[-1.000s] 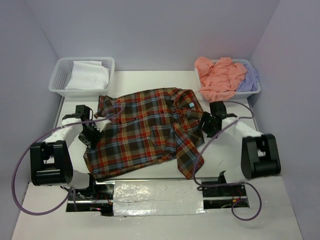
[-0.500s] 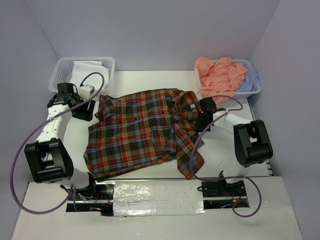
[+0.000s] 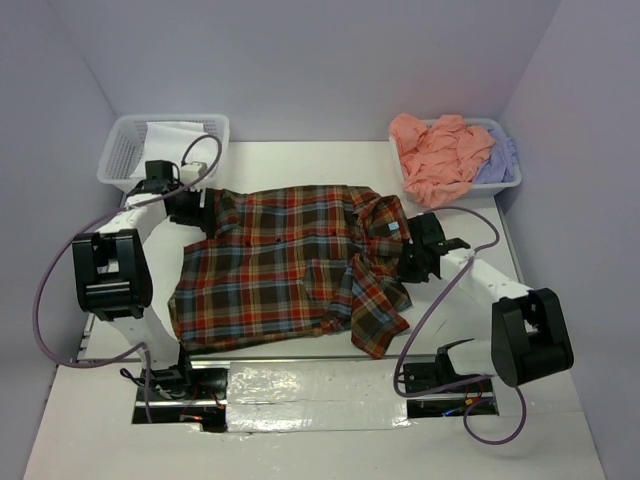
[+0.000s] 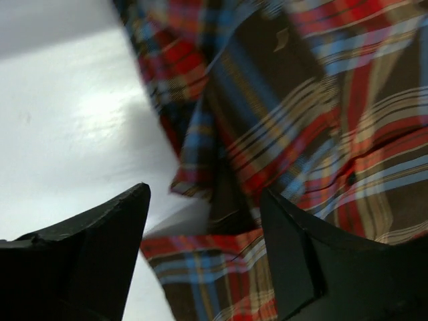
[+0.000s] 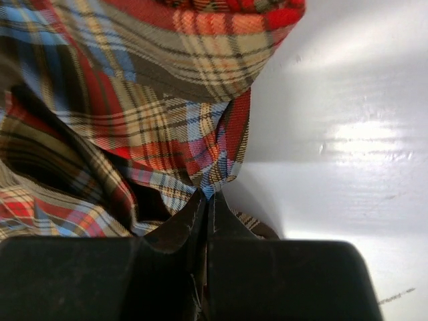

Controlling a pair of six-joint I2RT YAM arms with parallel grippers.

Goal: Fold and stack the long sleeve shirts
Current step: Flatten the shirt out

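Observation:
The plaid long sleeve shirt (image 3: 290,265) lies spread across the middle of the table, collar toward the right. My left gripper (image 3: 190,205) hovers at its back-left corner. In the left wrist view this gripper (image 4: 206,194) is open, and a rumpled plaid edge (image 4: 267,134) lies below the gap between its fingers (image 4: 100,247). My right gripper (image 3: 412,258) is at the shirt's right side. It (image 5: 210,195) is shut on a pinched fold of plaid cloth (image 5: 214,160). The salmon-pink shirt (image 3: 440,150) and the lavender shirt (image 3: 500,155) are heaped in the back-right basket.
A white lattice basket (image 3: 115,160) at the back left holds a white cloth (image 3: 180,140). Another white basket (image 3: 500,187) stands at the back right. Purple cables loop from both arms. The arm bases and a shiny strip (image 3: 310,385) run along the near edge.
My left gripper swung from the shirt's left edge to its back-left corner and opened wider. My right gripper closed on the shirt's right edge and drew it slightly nearer.

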